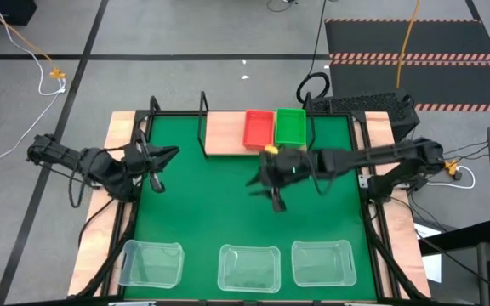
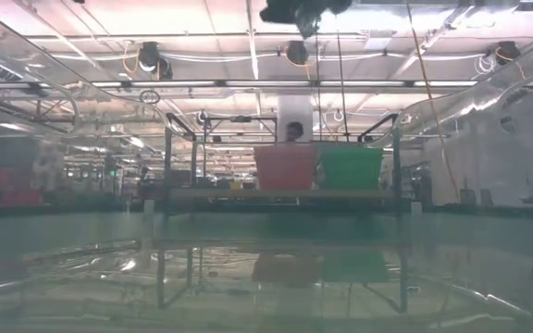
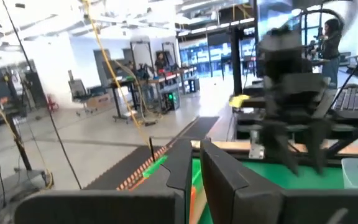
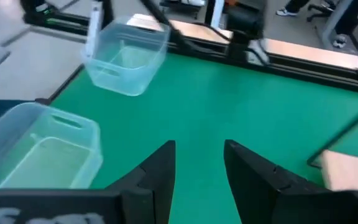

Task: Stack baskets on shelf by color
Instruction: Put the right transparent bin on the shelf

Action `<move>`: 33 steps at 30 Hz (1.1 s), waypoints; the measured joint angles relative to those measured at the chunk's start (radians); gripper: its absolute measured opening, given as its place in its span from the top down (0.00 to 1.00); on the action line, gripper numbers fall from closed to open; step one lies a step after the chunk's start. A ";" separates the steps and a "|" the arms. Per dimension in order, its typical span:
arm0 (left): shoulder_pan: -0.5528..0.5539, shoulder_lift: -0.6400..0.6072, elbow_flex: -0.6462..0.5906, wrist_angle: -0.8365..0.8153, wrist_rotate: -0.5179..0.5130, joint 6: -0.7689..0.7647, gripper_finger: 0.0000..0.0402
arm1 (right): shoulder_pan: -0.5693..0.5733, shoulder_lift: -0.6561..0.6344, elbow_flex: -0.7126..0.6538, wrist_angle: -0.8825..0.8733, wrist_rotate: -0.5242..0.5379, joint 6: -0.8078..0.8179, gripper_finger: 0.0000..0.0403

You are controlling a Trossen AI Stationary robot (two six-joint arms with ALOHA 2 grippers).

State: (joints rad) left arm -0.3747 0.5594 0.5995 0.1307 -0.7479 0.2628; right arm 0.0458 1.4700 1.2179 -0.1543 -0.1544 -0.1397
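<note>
From above, a green mat (image 1: 228, 204) covers the table on a grey floor; the shelf (image 1: 228, 133) at its far edge carries a red basket (image 1: 259, 128) touching a green basket (image 1: 290, 126), and three clear baskets (image 1: 248, 267) line the near edge, seemingly empty. The right gripper (image 1: 276, 197) hovers mid-mat; the left gripper (image 1: 162, 170) waits at the left. Low down, both coloured baskets stand on the shelf against a workshop. The left wrist shows narrow-set fingers (image 3: 219, 177); the right wrist shows fingers (image 4: 160, 165) parted, holding nothing, over bare mat.

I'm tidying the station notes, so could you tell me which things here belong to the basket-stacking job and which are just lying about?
Job:
red basket
green basket
three clear baskets
shelf

Lying about:
keyboard
floor cables
</note>
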 joint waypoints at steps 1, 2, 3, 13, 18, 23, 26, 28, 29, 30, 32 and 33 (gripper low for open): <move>0.005 0.007 0.000 0.016 0.015 0.018 0.91 | 0.026 0.000 0.000 0.000 0.022 0.012 0.68; 0.010 0.015 0.000 0.028 0.035 0.036 0.91 | 0.051 -0.001 0.000 -0.002 0.047 0.027 0.68; 0.018 0.024 0.000 0.039 0.057 0.055 0.91 | 0.072 -0.006 0.000 -0.014 0.056 0.046 0.68; 0.176 0.177 0.000 0.212 0.231 0.277 0.91 | 0.198 -0.018 0.042 -0.674 0.050 0.286 0.68; 0.248 0.227 0.000 0.256 0.235 0.357 0.91 | 0.328 -0.013 0.042 -0.838 0.069 0.375 0.68; 0.300 0.238 0.000 0.313 0.248 0.386 0.91 | 0.439 -0.014 0.039 -0.836 0.074 0.491 0.72; 0.318 0.238 0.000 0.331 0.251 0.391 0.91 | 0.503 -0.014 0.019 -0.845 0.084 0.550 0.74; 0.327 0.238 0.000 0.338 0.253 0.403 0.91 | 0.547 -0.014 -0.010 -0.842 0.154 0.544 0.76; 0.330 0.238 0.000 0.338 0.253 0.411 0.91 | 0.562 -0.014 -0.030 -0.836 0.203 0.539 0.77; 0.334 0.238 0.000 0.338 0.253 0.416 0.91 | 0.573 -0.014 -0.053 -0.825 0.246 0.527 0.78; 0.341 0.238 0.000 0.337 0.254 0.416 0.91 | 0.579 -0.014 -0.093 -0.776 0.284 0.483 0.79; 0.344 0.238 0.000 0.336 0.253 0.411 0.91 | 0.575 -0.014 -0.110 -0.745 0.288 0.446 0.79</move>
State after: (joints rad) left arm -0.0304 0.7975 0.5995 0.4669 -0.4945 0.6739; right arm 0.6206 1.4555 1.1079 -0.8995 0.1338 0.3067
